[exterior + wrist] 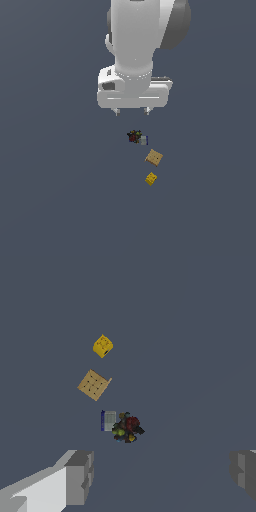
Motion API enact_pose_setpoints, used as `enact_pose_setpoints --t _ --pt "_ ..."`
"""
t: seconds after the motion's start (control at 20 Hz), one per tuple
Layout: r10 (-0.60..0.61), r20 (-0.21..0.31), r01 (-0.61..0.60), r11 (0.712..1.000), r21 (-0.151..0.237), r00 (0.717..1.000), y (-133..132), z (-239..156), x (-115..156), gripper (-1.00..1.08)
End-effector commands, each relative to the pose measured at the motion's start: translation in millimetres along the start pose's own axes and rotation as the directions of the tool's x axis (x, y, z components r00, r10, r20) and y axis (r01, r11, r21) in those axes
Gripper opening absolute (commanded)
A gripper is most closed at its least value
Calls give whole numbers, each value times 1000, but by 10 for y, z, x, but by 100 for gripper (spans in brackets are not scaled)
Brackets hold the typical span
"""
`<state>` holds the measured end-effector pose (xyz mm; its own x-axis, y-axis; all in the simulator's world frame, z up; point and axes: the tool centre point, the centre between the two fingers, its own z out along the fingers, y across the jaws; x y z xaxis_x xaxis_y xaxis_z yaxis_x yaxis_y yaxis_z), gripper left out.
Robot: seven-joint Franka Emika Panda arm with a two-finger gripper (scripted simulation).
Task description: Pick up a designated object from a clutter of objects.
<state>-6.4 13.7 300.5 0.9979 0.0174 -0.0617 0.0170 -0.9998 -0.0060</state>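
Currently tool [132, 112] hanging above clutter, jaws spread apart, gripping nothing. Tan cracker block [154, 158] lying flat on bench between dark lump [134, 136] and yellow block [151, 178]. Approach step; next needing shift over cracker, then descent.

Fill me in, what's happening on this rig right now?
The Panda arm's gripper hangs above the dark surface with its fingers spread apart and empty. Four small items lie in a loose line below: a dark multicoloured lump, a grey-white block beside it, the tan cracker-like square, and a yellow block. The lump sits nearest the gripper. The tan square, the one to pick, is untouched, flat on the surface, apart from both neighbours.
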Motion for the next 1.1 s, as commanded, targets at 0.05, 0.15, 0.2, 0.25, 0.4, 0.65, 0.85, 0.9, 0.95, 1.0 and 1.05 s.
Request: enact_pose_setpoints --t 0.05,0.15,0.2,0.25,0.4,0.65,0.85,0.9,0.95,1.0,1.05 --pt "-1 0 1 1000 0 1000 -3 -1 1 100" --pt "-12 -3 12 1000 -2 1000 -27 -10 12 100" --pt "-22 -5 22 1000 -4 1000 -46 -18 21 100" --pt "-34 -8 33 999 -7 999 -70 -29 32 100" --pt "-68 -15 68 998 -14 998 -135 -66 57 100" --pt "-77 -16 77 997 -15 997 -143 -80 59 100" --pt "-59 -17 59 998 -11 998 -170 -20 85 100" --pt "-53 -17 52 999 -10 998 -184 6 97 100" --pt "-44 -18 44 999 -8 999 -200 36 110 100" --pt "-35 -18 35 999 -6 999 -217 70 124 100" --pt "-25 -19 25 1000 -4 1000 -235 108 140 100"
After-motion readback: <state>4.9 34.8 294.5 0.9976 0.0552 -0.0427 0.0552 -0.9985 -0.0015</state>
